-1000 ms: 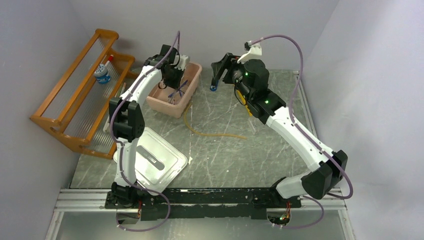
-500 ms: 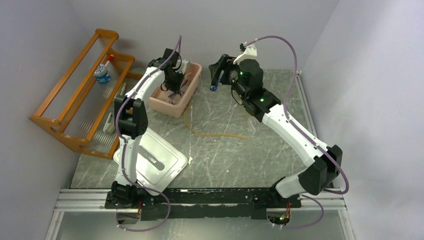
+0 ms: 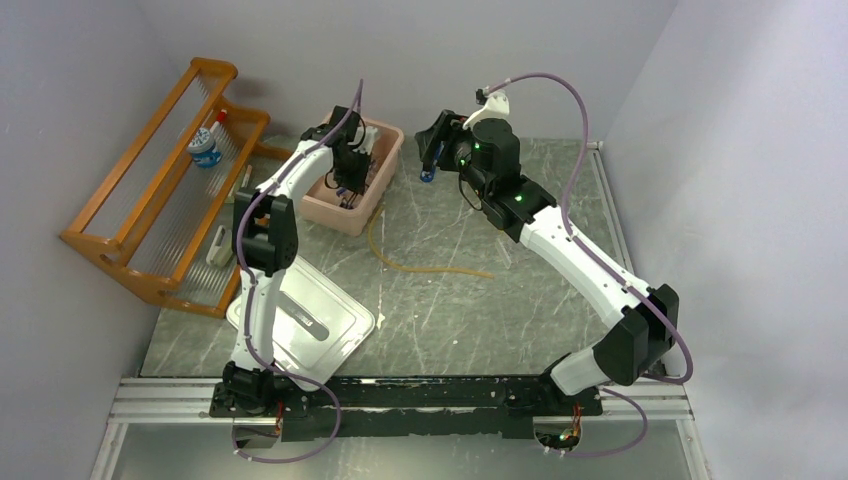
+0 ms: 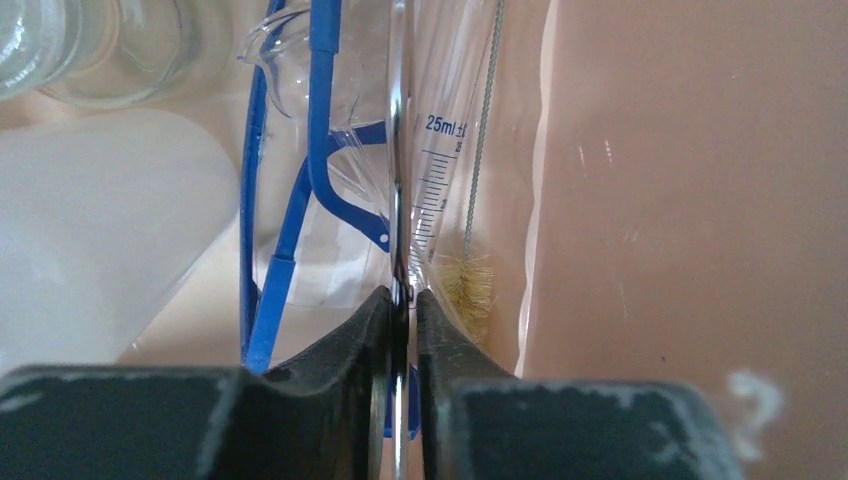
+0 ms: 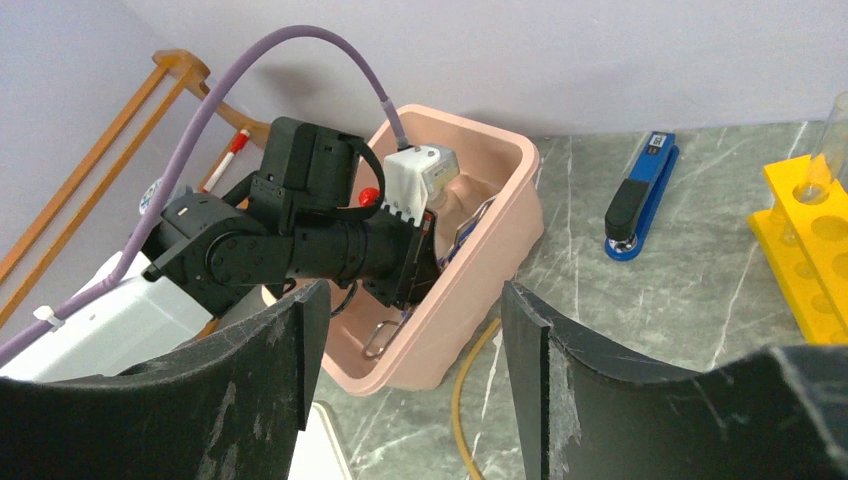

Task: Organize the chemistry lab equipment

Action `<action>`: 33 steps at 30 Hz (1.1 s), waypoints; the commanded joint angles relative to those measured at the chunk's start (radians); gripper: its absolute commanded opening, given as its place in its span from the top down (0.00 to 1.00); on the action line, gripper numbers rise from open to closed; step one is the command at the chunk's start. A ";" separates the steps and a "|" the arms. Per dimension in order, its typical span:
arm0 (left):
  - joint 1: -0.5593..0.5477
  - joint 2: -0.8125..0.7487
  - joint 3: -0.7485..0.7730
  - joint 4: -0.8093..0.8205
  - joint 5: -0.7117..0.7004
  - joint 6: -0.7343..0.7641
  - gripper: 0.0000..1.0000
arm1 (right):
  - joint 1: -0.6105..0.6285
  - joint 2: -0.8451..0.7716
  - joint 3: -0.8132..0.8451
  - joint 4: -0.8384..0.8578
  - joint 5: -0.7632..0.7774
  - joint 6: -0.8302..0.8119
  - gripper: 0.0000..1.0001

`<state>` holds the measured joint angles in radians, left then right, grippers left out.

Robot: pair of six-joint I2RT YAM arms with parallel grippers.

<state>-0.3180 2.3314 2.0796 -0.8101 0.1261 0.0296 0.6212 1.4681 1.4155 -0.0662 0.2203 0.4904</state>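
Observation:
My left gripper (image 4: 403, 295) is down inside the pink tub (image 3: 372, 200), shut on a thin metal tool (image 4: 399, 120) seen edge-on between its fingers. Around it in the tub lie blue safety glasses (image 4: 318, 130), a clear 25 ml tube (image 4: 440, 150), a wire brush with tan bristles (image 4: 467, 285) and a white bottle (image 4: 100, 220) whose red cap (image 5: 370, 193) shows in the right wrist view. The tan rubber hose (image 3: 420, 268) lies on the table in front of the tub. My right gripper (image 3: 432, 140) is open and empty, held above the table right of the tub.
A grey-white lid (image 3: 310, 320) lies at the front left. The wooden rack (image 3: 160, 190) stands along the left wall with a small jar (image 3: 204, 150) on it. A blue stapler-like item (image 5: 640, 195) and the yellow holed rack (image 5: 800, 230) sit at the back right.
My left gripper has gone lower and deeper into the pink tub. My right arm has swung slightly left, its gripper still open.

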 commanded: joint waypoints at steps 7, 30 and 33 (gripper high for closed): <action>-0.006 -0.133 -0.004 0.047 0.006 -0.064 0.68 | -0.004 -0.006 -0.006 -0.020 0.012 -0.005 0.34; 0.003 -0.824 -0.547 0.328 -0.163 -0.151 0.36 | 0.215 0.370 -0.096 -0.210 -0.064 -0.266 0.38; 0.008 -0.880 -0.599 0.342 -0.190 -0.166 0.36 | 0.223 0.431 -0.081 -0.202 -0.082 -0.271 0.44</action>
<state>-0.3176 1.5299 1.5322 -0.5629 0.0193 -0.1020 0.8436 1.8526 1.2987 -0.2722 0.1791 0.2478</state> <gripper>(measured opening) 0.640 0.596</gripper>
